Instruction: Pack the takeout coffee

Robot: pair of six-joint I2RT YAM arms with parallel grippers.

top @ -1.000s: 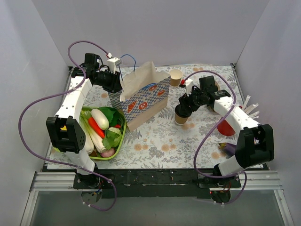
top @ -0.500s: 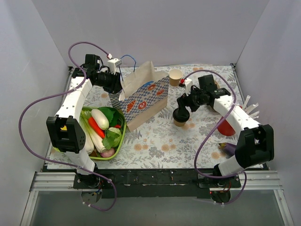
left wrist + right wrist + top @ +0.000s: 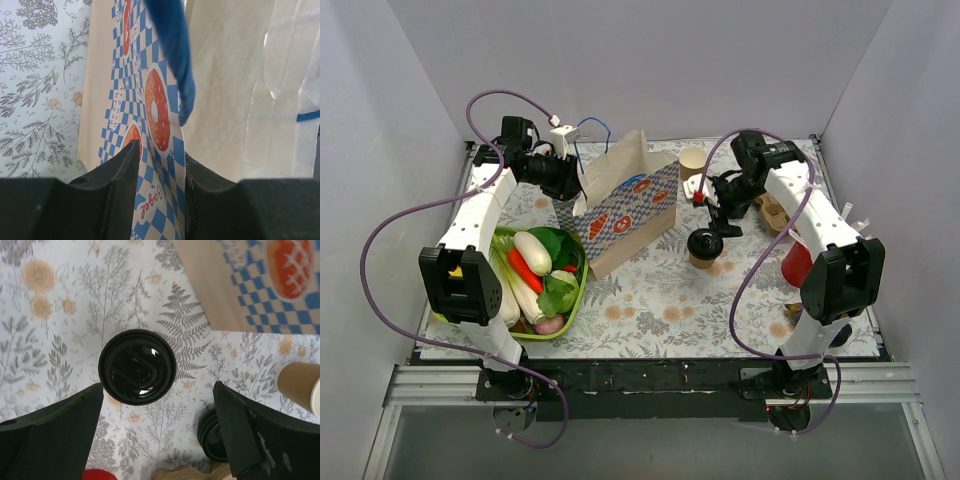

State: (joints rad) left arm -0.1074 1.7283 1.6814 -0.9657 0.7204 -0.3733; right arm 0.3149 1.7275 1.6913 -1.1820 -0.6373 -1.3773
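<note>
The coffee (image 3: pixel 703 246), lid on, is standing upright on the table (image 3: pixel 650 300) just right of the bag (image 3: pixel 625 205), so it's not packed yet. The right claw (image 3: pixel 157 390) hangs straight above it with jaws spread wide. In the wrist view there's a finger on each side, and neither touches the cup. The left claw (image 3: pixel 160 150) is narrow, pinching the bag's checkered wall near the top edge. A spare lid (image 3: pixel 215 436) lies on the table close to the coffee, and an open cup (image 3: pixel 693 160) sits further back by the bag.
</note>
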